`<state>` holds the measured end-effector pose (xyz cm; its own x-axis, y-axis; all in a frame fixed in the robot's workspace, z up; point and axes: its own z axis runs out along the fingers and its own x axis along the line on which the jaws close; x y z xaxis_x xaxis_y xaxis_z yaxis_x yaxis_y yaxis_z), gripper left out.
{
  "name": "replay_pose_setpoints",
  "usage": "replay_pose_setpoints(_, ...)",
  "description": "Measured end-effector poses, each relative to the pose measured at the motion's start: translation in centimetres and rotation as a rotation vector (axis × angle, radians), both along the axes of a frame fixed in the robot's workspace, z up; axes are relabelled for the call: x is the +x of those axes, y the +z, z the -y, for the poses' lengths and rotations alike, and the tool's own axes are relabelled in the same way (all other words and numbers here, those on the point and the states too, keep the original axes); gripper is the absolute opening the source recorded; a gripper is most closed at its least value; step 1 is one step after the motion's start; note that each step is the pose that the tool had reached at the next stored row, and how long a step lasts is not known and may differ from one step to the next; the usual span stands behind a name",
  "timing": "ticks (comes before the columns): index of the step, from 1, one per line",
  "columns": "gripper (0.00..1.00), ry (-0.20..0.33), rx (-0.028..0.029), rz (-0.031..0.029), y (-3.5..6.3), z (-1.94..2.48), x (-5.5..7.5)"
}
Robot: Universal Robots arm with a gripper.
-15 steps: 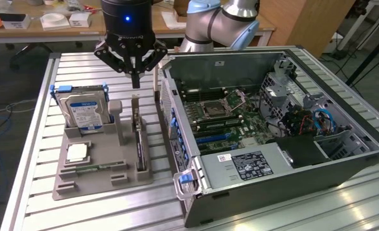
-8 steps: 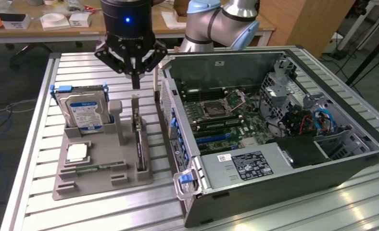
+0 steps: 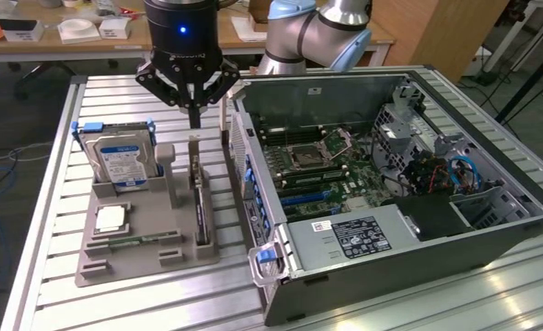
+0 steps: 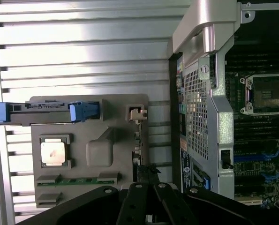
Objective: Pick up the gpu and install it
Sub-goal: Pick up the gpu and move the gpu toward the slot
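The gpu [image 3: 198,193] stands on its edge in a slot along the exterior view's right side of a grey holder [image 3: 142,261], its silver bracket end pointing up and towards the far side. In the wrist view the gpu [image 4: 138,150] shows edge-on, a thin line along the holder's right edge.

The gripper [image 3: 195,123] hangs straight above that bracket end with its fingers pressed together into one narrow tip. Nothing is seen between them, and I cannot tell whether the tip touches the card. In the wrist view the gripper [image 4: 147,199] sits over the card's dark end.

On the exterior view's left of the holder a hard drive [image 3: 120,162] in a blue carrier stands upright. Nearer lie a square processor [image 3: 112,217] and a memory stick [image 3: 147,239].

Just beside the holder, on the exterior view's right, an open computer case [image 3: 391,265] lies on the slatted metal worktop [image 3: 115,307], motherboard exposed.
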<state>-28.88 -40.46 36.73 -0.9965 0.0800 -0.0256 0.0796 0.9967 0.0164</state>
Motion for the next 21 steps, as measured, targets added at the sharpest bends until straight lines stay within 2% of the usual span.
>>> replay_pose_setpoints(8, 0.11, 0.000, 0.0000, 0.0000, -0.16, 0.00, 0.0)
replay_pose_setpoints(21, 0.11, 0.000, 0.0001, 0.0000, -2.31, 0.02, 0.0)
